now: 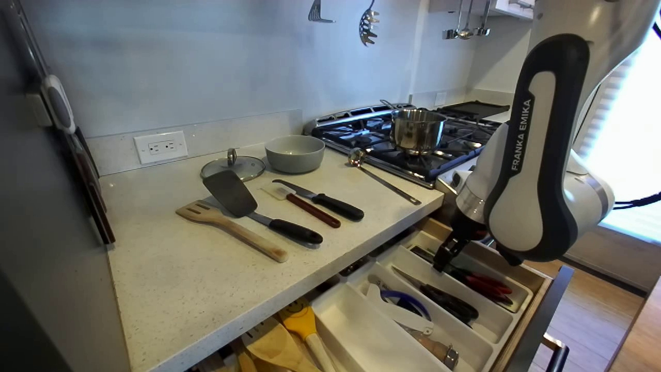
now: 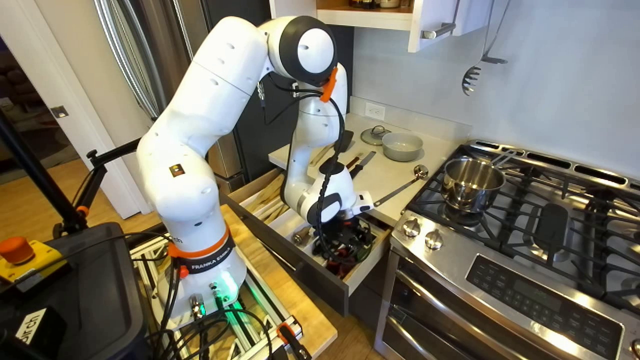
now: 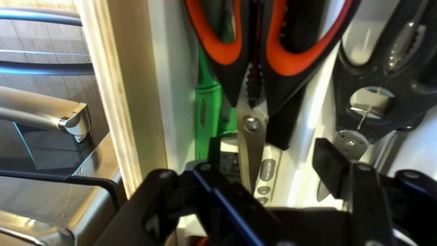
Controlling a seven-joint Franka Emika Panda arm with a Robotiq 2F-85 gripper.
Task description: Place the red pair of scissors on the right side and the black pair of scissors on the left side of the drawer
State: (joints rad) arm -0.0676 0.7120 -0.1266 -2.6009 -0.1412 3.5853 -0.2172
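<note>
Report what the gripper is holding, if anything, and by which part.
Nothing is held: in the wrist view the gripper stands open, and the red-handled scissors are not clamped.

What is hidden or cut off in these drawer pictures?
Red scissors, wrist view: handle ends cut off by the upper edge.
Black scissors, wrist view: handle ends cut off by the upper and right edges.
White device, wrist view: partly behind the red scissors.
Drawer, in an exterior view: contents partly hidden behind the arm.

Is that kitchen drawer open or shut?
Open: in an exterior view, the drawer juts out from under the counter, with its compartments exposed from above.
</note>
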